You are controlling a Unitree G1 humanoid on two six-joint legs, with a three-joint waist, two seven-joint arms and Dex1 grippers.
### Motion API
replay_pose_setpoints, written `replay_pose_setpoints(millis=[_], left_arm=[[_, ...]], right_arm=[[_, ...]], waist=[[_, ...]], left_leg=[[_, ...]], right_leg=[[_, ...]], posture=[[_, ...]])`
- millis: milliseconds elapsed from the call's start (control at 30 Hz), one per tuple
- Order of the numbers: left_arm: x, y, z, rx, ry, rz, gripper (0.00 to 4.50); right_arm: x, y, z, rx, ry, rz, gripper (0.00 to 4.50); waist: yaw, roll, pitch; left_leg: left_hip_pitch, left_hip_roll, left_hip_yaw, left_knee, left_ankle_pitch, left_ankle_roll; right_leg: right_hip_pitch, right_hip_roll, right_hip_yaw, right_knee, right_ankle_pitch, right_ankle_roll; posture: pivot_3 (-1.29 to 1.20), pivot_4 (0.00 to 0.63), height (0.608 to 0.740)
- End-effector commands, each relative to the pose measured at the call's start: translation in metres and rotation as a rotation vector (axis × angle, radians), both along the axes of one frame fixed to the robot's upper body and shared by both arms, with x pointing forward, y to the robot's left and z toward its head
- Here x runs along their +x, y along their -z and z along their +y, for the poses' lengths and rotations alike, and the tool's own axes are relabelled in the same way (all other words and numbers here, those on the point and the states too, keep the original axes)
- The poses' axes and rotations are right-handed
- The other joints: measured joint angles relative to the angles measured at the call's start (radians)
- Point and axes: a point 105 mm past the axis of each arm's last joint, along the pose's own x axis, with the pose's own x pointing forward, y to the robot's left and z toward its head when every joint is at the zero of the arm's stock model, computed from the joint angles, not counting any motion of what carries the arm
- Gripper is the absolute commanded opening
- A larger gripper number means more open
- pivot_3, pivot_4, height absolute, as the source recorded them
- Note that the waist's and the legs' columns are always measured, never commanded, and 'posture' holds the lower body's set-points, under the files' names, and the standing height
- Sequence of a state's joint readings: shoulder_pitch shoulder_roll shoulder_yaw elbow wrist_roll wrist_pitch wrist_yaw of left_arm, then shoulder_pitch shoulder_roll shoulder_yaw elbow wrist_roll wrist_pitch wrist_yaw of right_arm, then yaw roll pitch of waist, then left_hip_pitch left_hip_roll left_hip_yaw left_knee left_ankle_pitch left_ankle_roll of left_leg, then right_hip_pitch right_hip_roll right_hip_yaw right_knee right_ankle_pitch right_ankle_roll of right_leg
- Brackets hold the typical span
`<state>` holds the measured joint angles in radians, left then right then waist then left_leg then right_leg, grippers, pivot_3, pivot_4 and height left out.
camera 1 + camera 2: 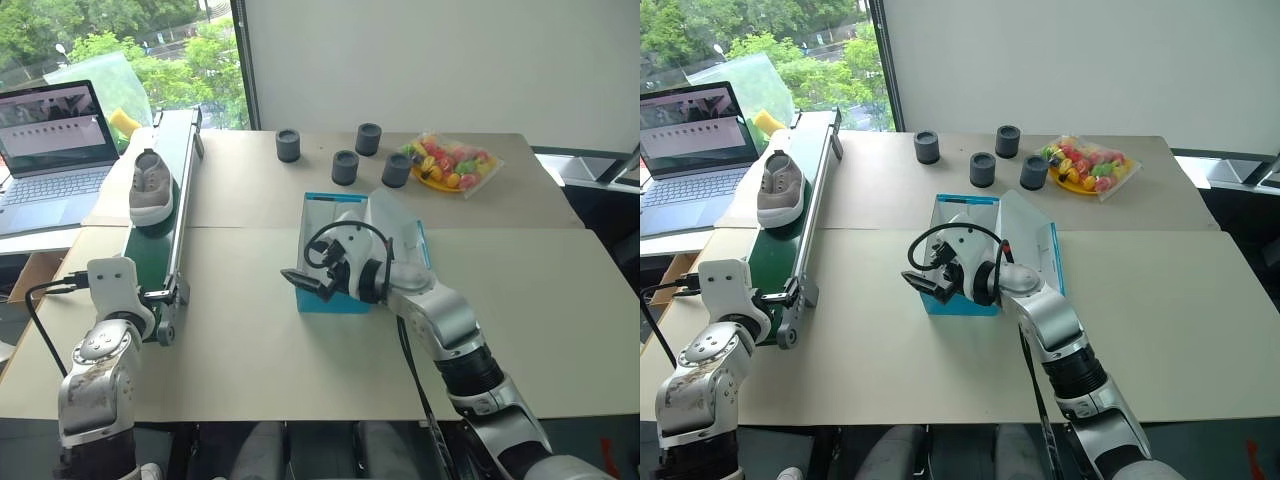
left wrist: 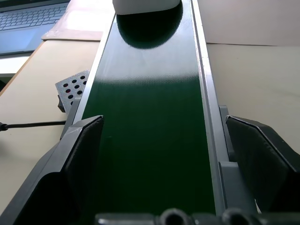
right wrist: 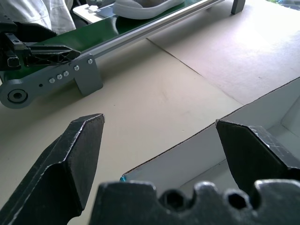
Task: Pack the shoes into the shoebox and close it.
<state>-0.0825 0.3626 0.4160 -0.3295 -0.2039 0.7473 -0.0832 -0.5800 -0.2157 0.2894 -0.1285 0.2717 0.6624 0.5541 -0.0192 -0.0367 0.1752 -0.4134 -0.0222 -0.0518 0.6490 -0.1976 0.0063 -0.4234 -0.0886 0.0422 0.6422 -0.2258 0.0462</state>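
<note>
One shoe [image 1: 150,186] sits on the conveyor [image 1: 160,240]; both pincers gape, empty.

1. A light grey upper and a white sole are shown by the shoe [image 1: 151,186];
2. Turquoise-blue walls and a white interior are seen on the shoebox [image 1: 322,299];
3. The conveyor [image 1: 160,235] is dark green, framed in grey metal;
4. The cylinders [image 1: 345,167] are dark grey;
5. The table [image 1: 250,350] is pale beige;
6. Both grippers' fingers [image 3: 77,157] are black.
</note>
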Motion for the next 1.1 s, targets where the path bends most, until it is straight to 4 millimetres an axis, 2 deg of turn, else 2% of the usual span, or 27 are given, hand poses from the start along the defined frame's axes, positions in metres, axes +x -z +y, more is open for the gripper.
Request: replay_pose_setpoints(millis=[33, 233, 367, 667, 1033, 1100], left_arm=[[0.0, -0.003, 0.006, 0.008, -0.022, -0.003, 4.46], [-0.003, -0.017, 0.027, 0.017, -0.15, -0.054, 4.46], [-0.002, -0.021, 0.03, 0.023, -0.155, -0.057, 4.46], [0.003, 0.001, 0.016, -0.03, -0.089, 0.002, 4.46], [0.012, 0.004, -0.001, -0.122, -0.069, -0.038, 4.46], [0.013, 0.004, -0.005, -0.114, -0.059, -0.039, 3.94]], right_arm=[[0.0, -0.014, -0.002, 0.034, 0.009, -0.042, 4.5], [0.001, -0.013, -0.003, 0.032, 0.016, -0.043, 4.5], [0.001, -0.015, -0.003, 0.04, 0.019, -0.044, 4.5], [0.002, -0.017, -0.007, 0.048, 0.04, -0.048, 4.5], [0.003, -0.016, -0.009, 0.051, 0.061, -0.044, 4.5], [0.003, -0.015, -0.009, 0.052, 0.062, -0.043, 4.5]], waist=[[0.0, 0.0, 0.0], [-0.001, 0.0, 0.0], [0.0, 0.0, 0.0], [0.002, 0.0, 0.0], [0.007, 0.0, 0.0], [0.005, 0.0, 0.0]], left_leg=[[0.0, 0.0, 0.0, 0.0, 0.0, 0.0], [0.0, 0.0, 0.0, 0.0, 0.0, 0.0], [0.0, 0.0, 0.0, 0.0, 0.0, 0.0], [0.0, 0.0, 0.0, 0.0, 0.0, 0.0], [0.003, -0.001, 0.0, 0.0, 0.0, 0.0], [0.003, 0.0, 0.0, 0.0, 0.0, 0.0]], right_leg=[[0.0, 0.0, 0.0, 0.0, 0.0, 0.0], [0.0, 0.0, 0.0, 0.0, 0.0, 0.0], [0.0, 0.0, 0.0, 0.0, 0.0, 0.0], [0.0, 0.0, 0.0, 0.0, 0.0, 0.0], [0.002, -0.001, 0.0, 0.0, 0.0, 0.0], [0.002, 0.0, 0.0, 0.0, 0.0, 0.0]], posture=[[0.0, 0.15, 0.731], [0.0, 0.15, 0.731], [0.0, 0.15, 0.731], [0.0, 0.15, 0.731], [0.0, 0.15, 0.731], [0.0, 0.15, 0.731]])
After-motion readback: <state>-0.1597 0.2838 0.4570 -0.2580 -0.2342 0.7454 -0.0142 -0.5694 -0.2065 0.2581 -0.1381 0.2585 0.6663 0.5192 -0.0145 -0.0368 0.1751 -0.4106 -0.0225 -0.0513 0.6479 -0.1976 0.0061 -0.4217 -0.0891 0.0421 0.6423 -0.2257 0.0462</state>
